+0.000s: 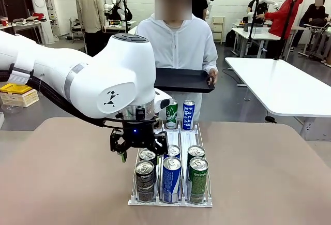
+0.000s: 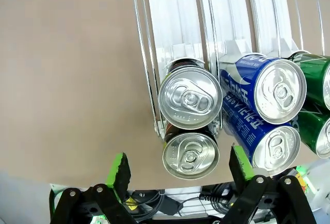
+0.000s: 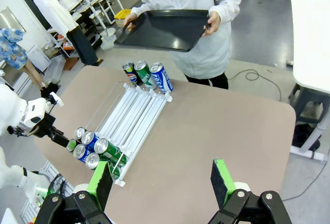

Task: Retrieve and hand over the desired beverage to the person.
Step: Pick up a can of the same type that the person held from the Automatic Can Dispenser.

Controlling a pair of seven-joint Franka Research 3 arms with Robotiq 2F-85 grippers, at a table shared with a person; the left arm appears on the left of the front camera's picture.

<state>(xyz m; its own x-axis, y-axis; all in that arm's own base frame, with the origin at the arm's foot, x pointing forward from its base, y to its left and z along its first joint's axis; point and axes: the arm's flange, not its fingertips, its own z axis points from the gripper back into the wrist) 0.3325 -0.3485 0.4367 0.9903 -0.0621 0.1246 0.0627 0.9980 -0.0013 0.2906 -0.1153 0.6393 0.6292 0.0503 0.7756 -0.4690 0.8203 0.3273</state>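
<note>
**Front view.** The left arm (image 1: 77,80) is brought in from the left edge and bent down over the near end of the rack (image 1: 170,202). The left end effector (image 1: 138,151) is pointed downward above the left lane, jaws spread wide and gripping nothing. The dark cans (image 1: 145,178) are seen just below it, with the blue cans (image 1: 171,176) and green cans (image 1: 197,176) in the adjoining lanes. The far cans (image 1: 188,115) are stood at the rack's other end. The person (image 1: 178,44) is placed beyond the far edge of the desk (image 1: 62,173), a black tray (image 1: 181,79) held level. Bare desk is left on both sides of the rack.

**Left wrist view.** The green pads (image 2: 118,167) are set wide, either side of the nearest dark can's lid and clear of it.

**Right wrist view.** The right end effector (image 3: 161,183) is held high over open desk to the right of the rack, jaws wide and empty.
</note>
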